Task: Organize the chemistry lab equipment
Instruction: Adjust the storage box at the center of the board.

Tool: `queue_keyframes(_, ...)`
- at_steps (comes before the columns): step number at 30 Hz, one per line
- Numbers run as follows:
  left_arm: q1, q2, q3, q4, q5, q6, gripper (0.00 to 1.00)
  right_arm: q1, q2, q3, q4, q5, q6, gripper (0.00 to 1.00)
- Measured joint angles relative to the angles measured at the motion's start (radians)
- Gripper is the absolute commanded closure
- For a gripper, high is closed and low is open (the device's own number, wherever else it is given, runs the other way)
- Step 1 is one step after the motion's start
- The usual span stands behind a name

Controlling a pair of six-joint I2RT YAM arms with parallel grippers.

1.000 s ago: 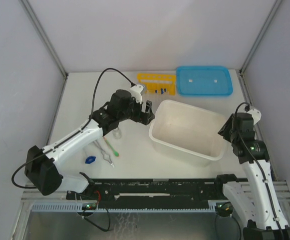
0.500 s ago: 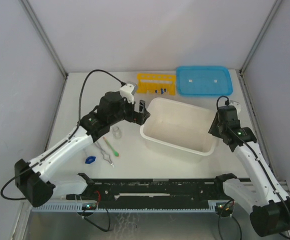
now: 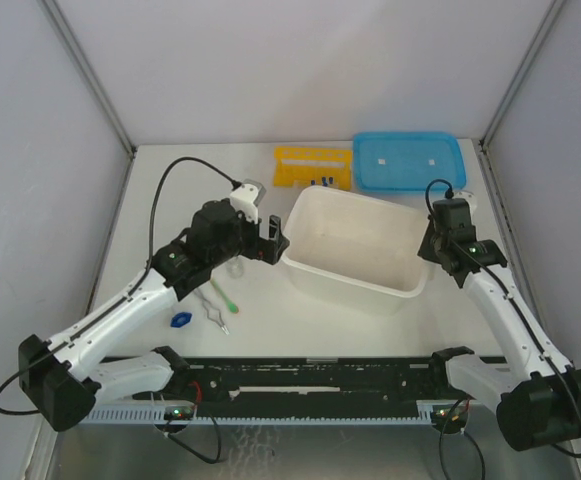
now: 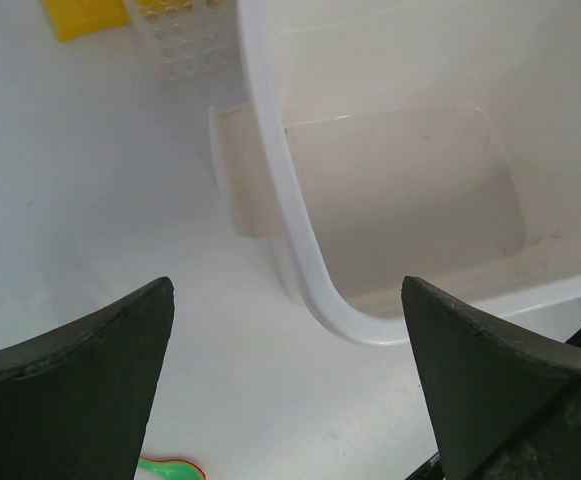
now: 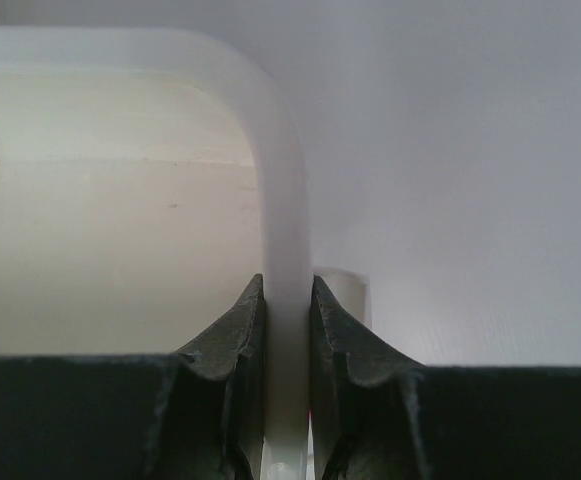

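The tub (image 3: 355, 262) is white, with a cream tone inside, and its rim between the right gripper's (image 5: 283, 330) dark grey-green jaws is plain white. The left gripper (image 4: 285, 340) has the same dark, almost black fingers (image 4: 80, 350). Beyond them the tube rack (image 3: 313, 166) is yellow, with small blue caps (image 3: 320, 182) on its tubes. The lid (image 3: 410, 162) is light blue with two small white marks. Below the left fingers the stick (image 3: 226, 298) has a green tip with an orange edge. The table (image 3: 170, 190) is white, and a small blue piece (image 3: 180, 320) lies on it.
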Motion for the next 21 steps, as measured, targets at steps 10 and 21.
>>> queue_keyframes(10,0.000,0.101,0.002,0.005,-0.001,0.002,0.00,0.163,0.060,0.022,0.029,0.111,-0.009,0.92)
queue_keyframes(21,0.016,0.214,0.005,0.007,0.014,0.015,0.28,0.163,0.061,0.022,0.027,0.122,0.005,0.94)
